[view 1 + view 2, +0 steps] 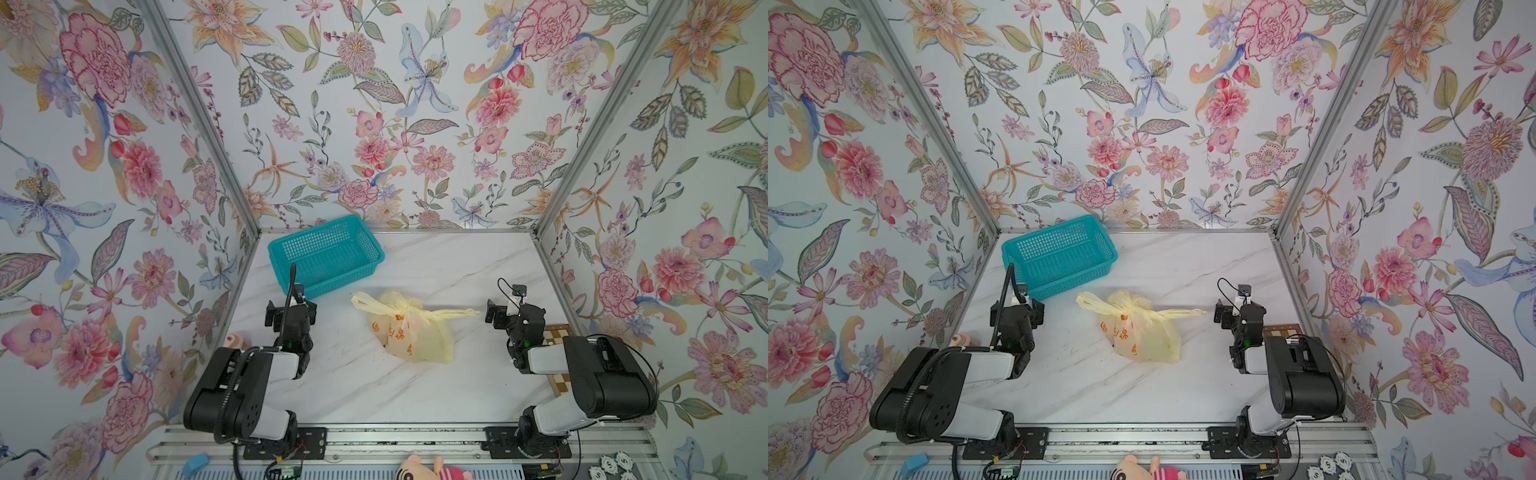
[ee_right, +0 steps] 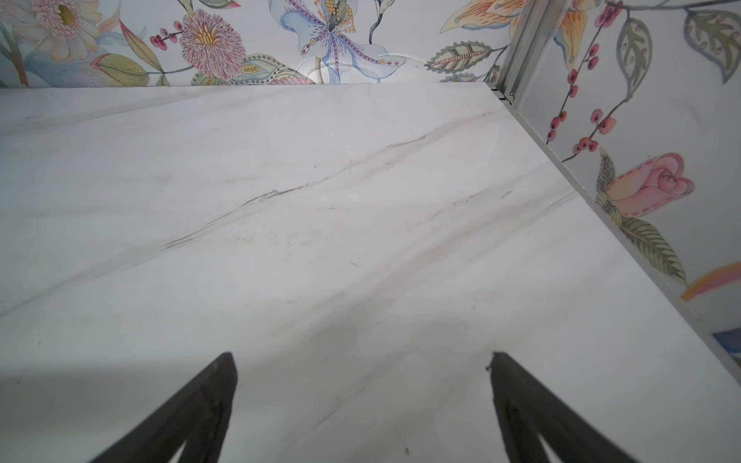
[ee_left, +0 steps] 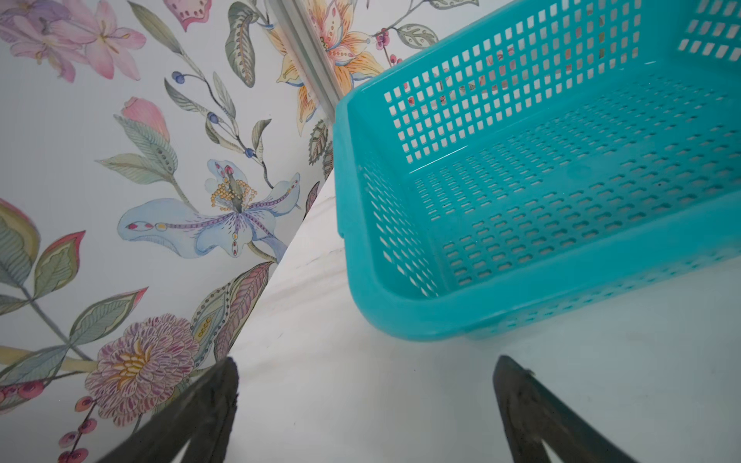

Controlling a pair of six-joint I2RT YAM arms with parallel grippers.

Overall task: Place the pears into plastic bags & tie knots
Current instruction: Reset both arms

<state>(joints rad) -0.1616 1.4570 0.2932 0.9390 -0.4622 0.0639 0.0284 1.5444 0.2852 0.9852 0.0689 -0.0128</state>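
Note:
The pale-yellow plastic bag (image 1: 415, 338) (image 1: 1144, 338) with orange print lies bulging in the middle of the marble table. Its knot (image 1: 409, 309) (image 1: 1136, 308) is bunched on top, and the handle ends stick out to both sides. The pears are hidden inside the bag; only bulges show. My left gripper (image 1: 291, 309) (image 1: 1017, 309) (image 3: 365, 360) stands open and empty to the left of the bag, facing the teal basket. My right gripper (image 1: 515, 311) (image 1: 1239, 311) (image 2: 361, 354) stands open and empty to the right of the bag, over bare marble. Neither gripper touches the bag.
An empty teal mesh basket (image 1: 328, 279) (image 1: 1067, 276) (image 3: 401, 316) sits at the back left. A pinkish toy (image 1: 237, 340) lies by the left wall and a chequered board (image 1: 557, 336) under the right arm. A plush toy (image 1: 432, 467) lies beyond the front rail.

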